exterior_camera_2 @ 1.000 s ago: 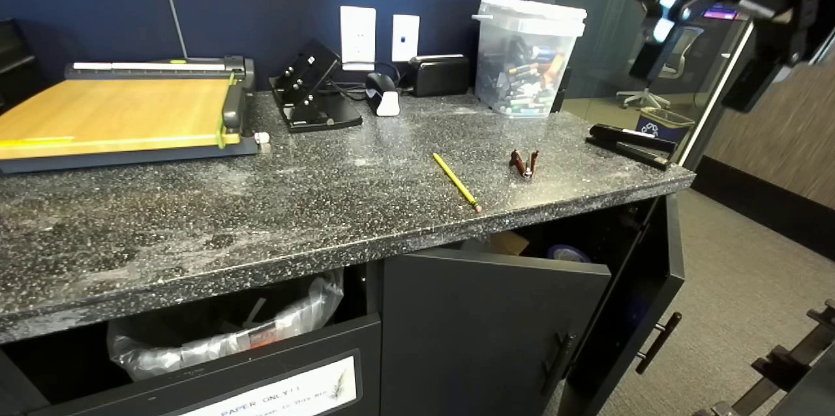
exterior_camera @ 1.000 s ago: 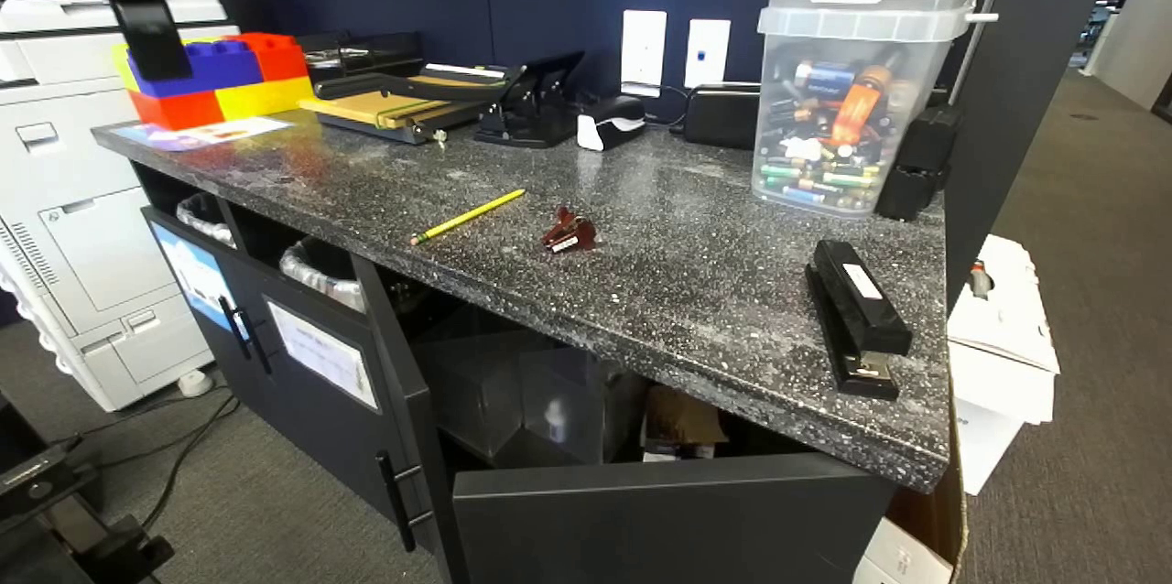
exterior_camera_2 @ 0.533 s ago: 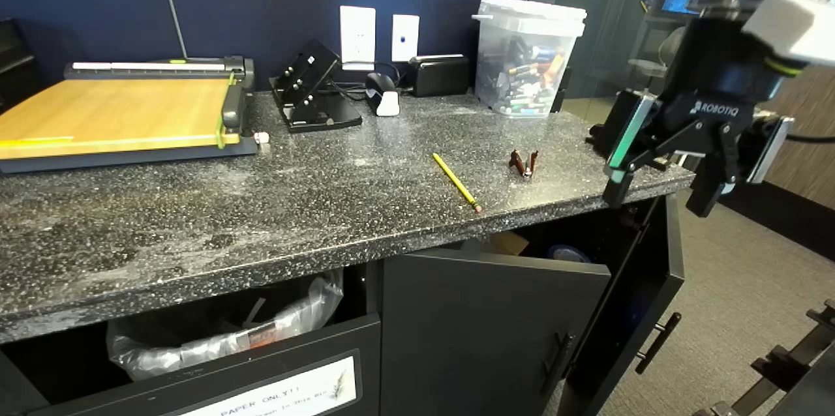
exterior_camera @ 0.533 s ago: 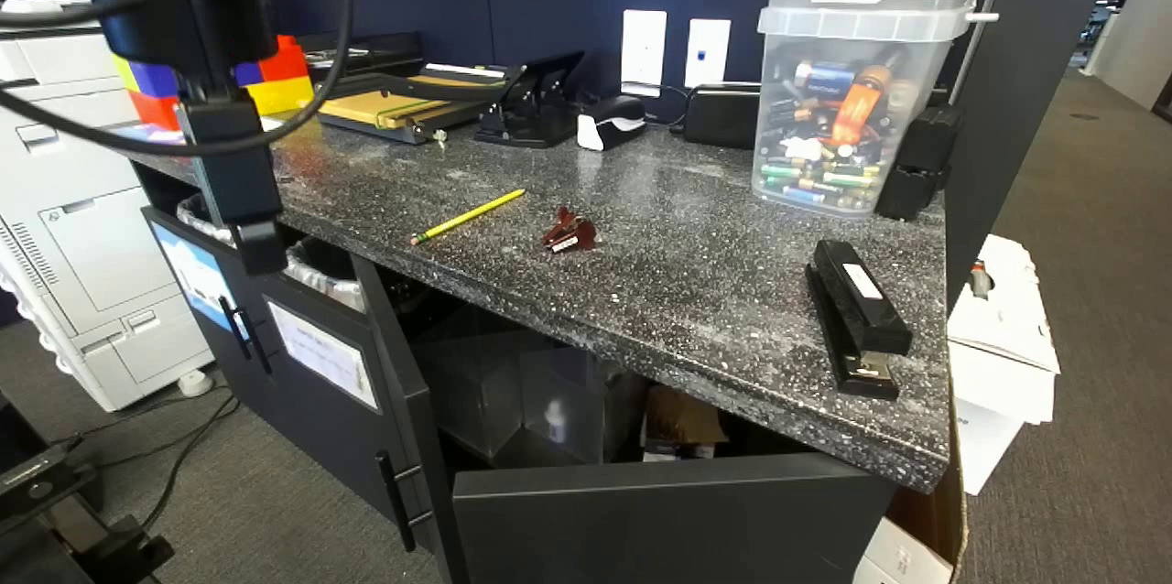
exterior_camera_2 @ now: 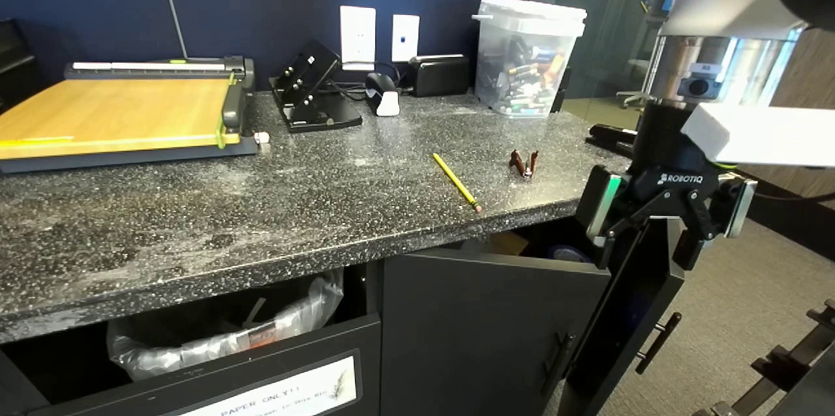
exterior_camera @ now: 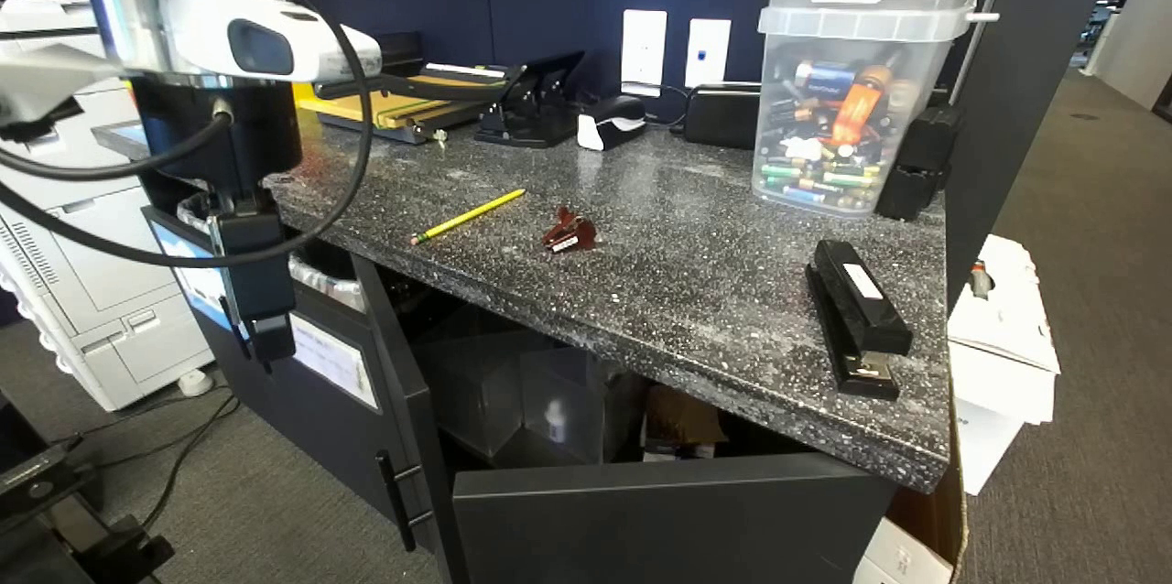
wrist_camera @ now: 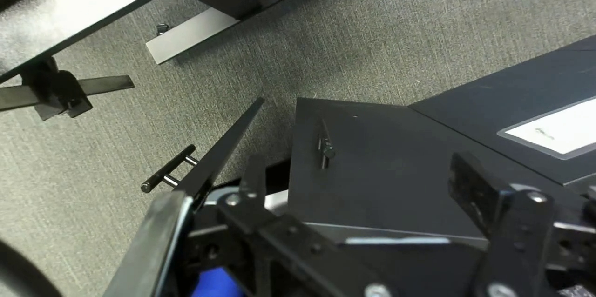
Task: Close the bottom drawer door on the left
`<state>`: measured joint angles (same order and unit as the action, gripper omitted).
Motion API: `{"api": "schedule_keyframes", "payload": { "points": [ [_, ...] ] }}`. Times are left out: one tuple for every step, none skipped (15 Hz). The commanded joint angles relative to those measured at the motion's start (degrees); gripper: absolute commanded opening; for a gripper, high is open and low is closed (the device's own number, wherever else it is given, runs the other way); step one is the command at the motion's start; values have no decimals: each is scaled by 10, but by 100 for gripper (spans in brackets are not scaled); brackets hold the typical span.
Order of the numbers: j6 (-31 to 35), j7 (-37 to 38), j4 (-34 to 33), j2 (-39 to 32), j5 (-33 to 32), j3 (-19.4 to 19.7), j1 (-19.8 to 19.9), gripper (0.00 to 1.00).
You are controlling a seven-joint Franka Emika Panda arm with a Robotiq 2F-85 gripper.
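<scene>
The bottom drawer door (exterior_camera: 316, 410), a dark grey-black flat cabinet front with a white rectangular paper sheet (exterior_camera: 343, 369) on its face, stands at lower left in both exterior views and at the right edge of the wrist view. A clear plastic bag (exterior_camera_2: 316, 302) shows in the gap above its top edge. Just beside it, a plain dark cabinet door (exterior_camera_2: 476, 331) with a black bar handle (exterior_camera_2: 558, 364) stands ajar, at lower centre in an exterior view. Another plain dark door (exterior_camera: 678, 524), at lower right, is swung wide.

The black two-fingered Robotiq gripper (exterior_camera_2: 647, 253) hangs at the right in an exterior view, fingers spread far apart, with nothing in its hold. One fingertip overlaps the ajar door's top corner there; whether they touch cannot be told.

Above, a black-and-white speckled countertop (exterior_camera_2: 293, 207) bears a yellow wooden pencil (exterior_camera_2: 456, 181), a dark red staple remover (exterior_camera_2: 525, 165) near it, a black stapler (exterior_camera: 847, 305) and a translucent lidded plastic bucket (exterior_camera: 851, 99) of batteries.
</scene>
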<state>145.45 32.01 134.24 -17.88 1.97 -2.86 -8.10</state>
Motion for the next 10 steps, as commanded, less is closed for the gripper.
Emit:
{"api": "schedule_keyframes", "payload": {
  "points": [
    [-8,18,-31,-35,-15,17,-25,100],
    [-6,11,-37,-45,-11,16,-26,100],
    [4,-12,-45,-57,1,11,-20,100],
    [7,-23,-51,-65,6,9,-19,100],
    [14,-37,-58,-76,12,6,-16,100],
    [15,-45,-65,-84,13,6,-17,100],
    [18,-49,-72,-94,13,6,-19,100],
    [19,-53,-78,-103,13,7,-21,100],
    [21,-54,-85,-112,12,8,-23,100],
    [20,-55,-91,-120,12,8,-25,100]
  ]
}}
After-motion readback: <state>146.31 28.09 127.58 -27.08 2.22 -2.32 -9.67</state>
